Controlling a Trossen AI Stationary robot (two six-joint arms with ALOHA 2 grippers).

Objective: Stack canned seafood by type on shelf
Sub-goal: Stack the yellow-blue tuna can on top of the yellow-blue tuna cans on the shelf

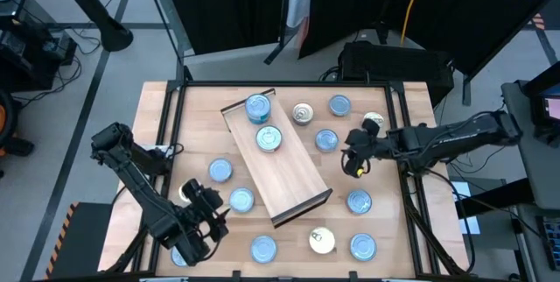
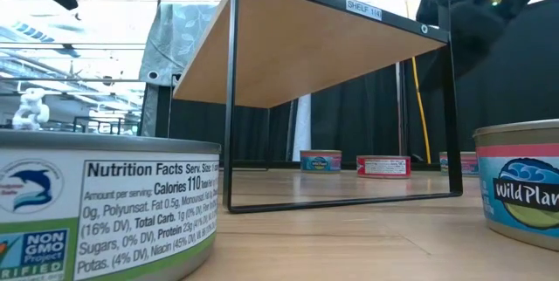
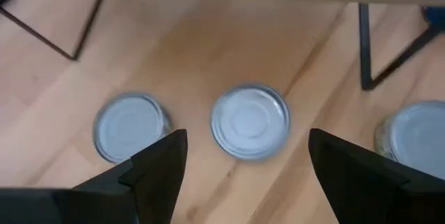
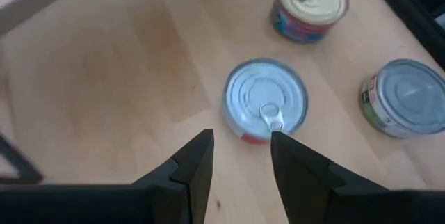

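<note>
The shelf (image 1: 284, 172), a light-wood board on thin dark legs (image 2: 230, 98), stands slantwise mid-table. Two blue-topped tins (image 1: 269, 137) sit on its far half. Other tins lie scattered on the table around it, mostly blue-topped, a few gold-topped (image 1: 321, 241). My left gripper (image 1: 208, 212) hovers open near the table's near-left part. In its wrist view a blue-topped tin (image 3: 250, 121) lies below, between the fingers (image 3: 247, 140). My right gripper (image 1: 354, 158) hangs right of the shelf, fingers narrowly open (image 4: 241, 140), just short of a pull-tab tin (image 4: 265, 100).
Tins flank the left gripper's tin (image 3: 131, 126) (image 3: 417, 137). A gold-topped tin (image 4: 309, 5) and a blue-topped one (image 4: 407, 97) lie beyond the right gripper. A dark frame (image 1: 179, 98) edges the table. Two tins stand close to the low camera (image 2: 105, 211) (image 2: 524, 185).
</note>
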